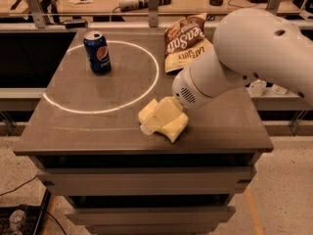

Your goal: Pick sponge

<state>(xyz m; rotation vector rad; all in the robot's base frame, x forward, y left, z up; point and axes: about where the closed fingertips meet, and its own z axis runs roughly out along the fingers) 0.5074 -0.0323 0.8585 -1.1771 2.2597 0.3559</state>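
The sponge (177, 129) is pale yellow and flat. It lies on the grey table (98, 131) near the front edge, just right of the middle. My gripper (160, 115), at the end of the big white arm (254, 53), is down over the sponge from the upper right and covers its middle part. Only the sponge's left and lower parts show clearly. The sponge rests on the table top.
A blue Pepsi can (98, 52) stands upright at the back left, inside a white circle (142, 92) drawn on the table. A tan-and-brown chip bag (185, 39) lies at the back middle, partly behind the arm. Desks with clutter stand behind the table.
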